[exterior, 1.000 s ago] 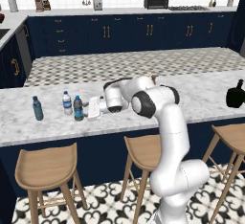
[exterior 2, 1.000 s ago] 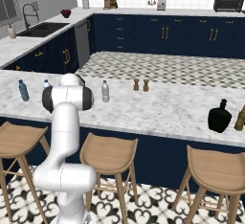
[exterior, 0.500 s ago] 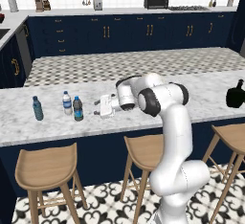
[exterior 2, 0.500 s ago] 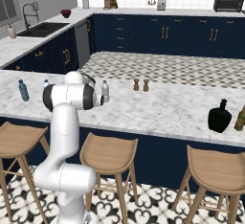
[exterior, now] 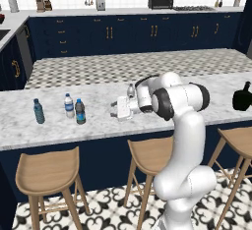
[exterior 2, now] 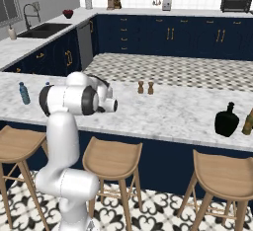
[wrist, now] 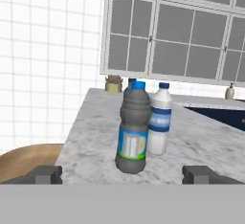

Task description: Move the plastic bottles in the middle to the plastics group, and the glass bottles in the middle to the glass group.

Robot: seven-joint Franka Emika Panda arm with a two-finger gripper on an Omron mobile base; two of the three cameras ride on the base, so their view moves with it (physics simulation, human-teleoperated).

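Stretching across the middle of the kitchen, the long white-and-grey marble counter [exterior: 98, 126] carries everything in play, with three round wooden stools [exterior: 47, 167] tucked along its near edge. The white Franka arm [exterior: 179, 101] reaches low over the stone toward its own left, and its two-finger gripper [exterior: 119, 111] hovers just above the surface, pointing at the bottles further left. In the hand view the two dark fingertips [wrist: 45, 174] stand far apart at either lower corner with nothing between them, so the claw is spread wide and holds nothing.

A squat, round-bodied glossy black glass bottle [exterior: 242, 98] with a short neck stands well apart at the right end of the counter; in the right base view a slim brownish bottle [exterior 2: 248, 121] stands just beside it at the picture's edge.

On the left part of the counter stands a dark plastic water bottle with a blue cap and blue label [exterior: 79, 112], upright, nearest to the gripper and straight ahead of it in the hand view. Just beside it is a clear plastic bottle with a blue cap and blue label [exterior: 69, 106]. A slim teal-blue bottle [exterior: 38, 111] stands further left, apart from that pair. A small clear greyish bottle [exterior: 131, 91] shows just behind the arm's wrist, partly hidden.

Two small brown shakers [exterior 2: 145, 87] stand side by side toward the far edge of the counter.
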